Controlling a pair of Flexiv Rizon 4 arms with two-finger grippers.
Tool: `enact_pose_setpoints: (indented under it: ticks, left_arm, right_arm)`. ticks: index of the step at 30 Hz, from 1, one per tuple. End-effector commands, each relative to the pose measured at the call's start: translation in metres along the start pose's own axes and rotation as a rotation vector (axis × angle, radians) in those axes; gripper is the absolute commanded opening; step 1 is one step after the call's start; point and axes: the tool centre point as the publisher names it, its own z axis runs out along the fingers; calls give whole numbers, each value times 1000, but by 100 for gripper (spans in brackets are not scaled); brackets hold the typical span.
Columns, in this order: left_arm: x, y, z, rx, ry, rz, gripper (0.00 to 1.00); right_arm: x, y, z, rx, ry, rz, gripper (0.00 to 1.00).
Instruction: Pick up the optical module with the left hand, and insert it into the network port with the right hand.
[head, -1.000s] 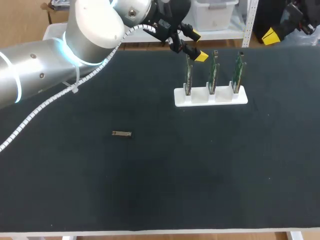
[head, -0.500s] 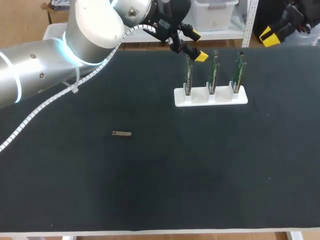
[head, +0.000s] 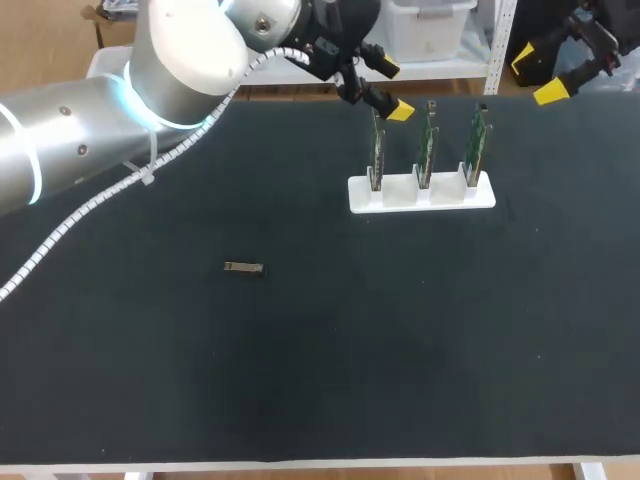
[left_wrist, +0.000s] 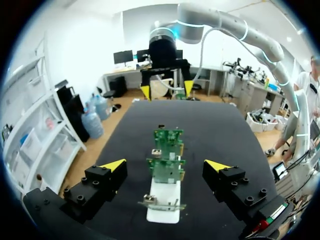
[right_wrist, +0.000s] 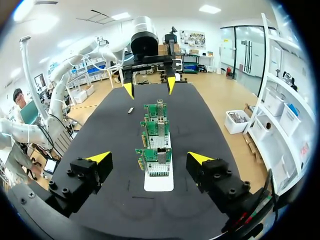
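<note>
Robotics lab bench: a silver robot arm with a glowing blue ring extends over a black-topped table, where a white rack holds three upright green circuit boards.

The left arm enters from the left side and stretches to the far edge of the table, near its middle. The left gripper has its fingers spread, yellow tips turned toward the right side. The right arm arches down to the right gripper, which hangs just past the far right corner, fingers likewise parted. The two grippers face each other along the far edge.
</note>
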Motion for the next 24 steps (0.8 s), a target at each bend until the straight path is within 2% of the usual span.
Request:
enact_pose_setpoints:
  ticks: [1, 4, 9, 13, 17, 21, 24]
  left_arm:
    - [0, 2, -17, -7, 30, 8, 100]
    - [-1, 4, -32, 14, 41, 31, 100]
    - [-6, -2, -51, 70, 150, 126, 100]
    - [2, -9, -72, 103, 256, 162, 100]
    - [18, -25, -89, 103, 383, 136, 100]
    - [39, -46, -95, 87, 429, 46, 100]
    - [49, -63, -98, 67, 454, 21, 100]
  right_arm:
    - [0, -8, -2, -268, 0, 1, 100]
    - [0, -8, -2, -268, 0, 1, 100]
    - [0, -8, -2, -268, 0, 1, 100]
    - [0, -8, -2, -268, 0, 1, 100]
    - [0, -8, -2, -268, 0, 1, 100]
    - [0, -8, -2, -268, 0, 1, 100]
    - [0, -8, -2, -268, 0, 1, 100]
